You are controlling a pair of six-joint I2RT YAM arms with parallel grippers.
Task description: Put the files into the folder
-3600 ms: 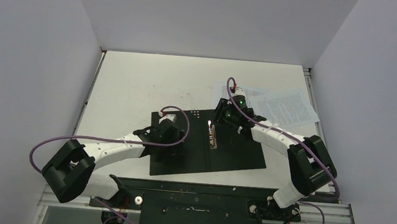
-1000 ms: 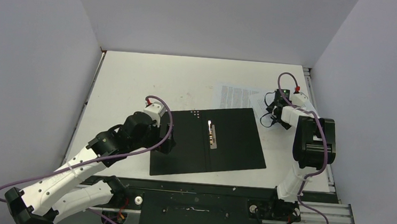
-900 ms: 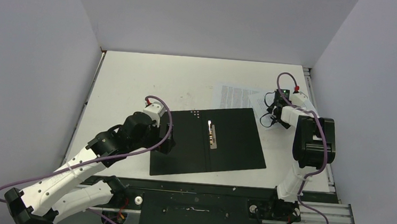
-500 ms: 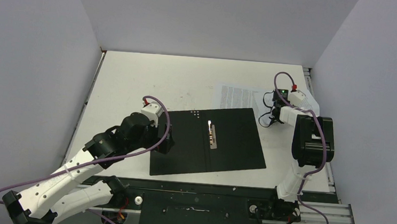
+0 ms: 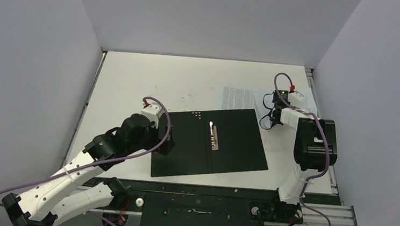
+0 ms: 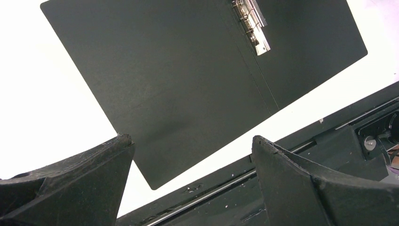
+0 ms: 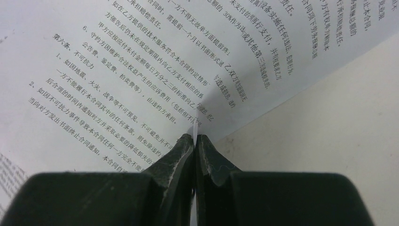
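One view, the right wrist's, shows the right pincer (image 7: 194, 138) clamping a printed sheet (image 7: 141, 61); the left pincer (image 6: 190, 141) gapes over the folder (image 6: 179, 66).

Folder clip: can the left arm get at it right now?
Probably yes. The folder lies open flat, the clip is uncovered, and the left gripper hangs open above its left half with nothing between.

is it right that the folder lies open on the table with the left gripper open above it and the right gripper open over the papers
Not quite: the right wrist view shows the right gripper shut on the edge of a printed sheet, not open. The folder does lie open on the table, with the left gripper open above it.
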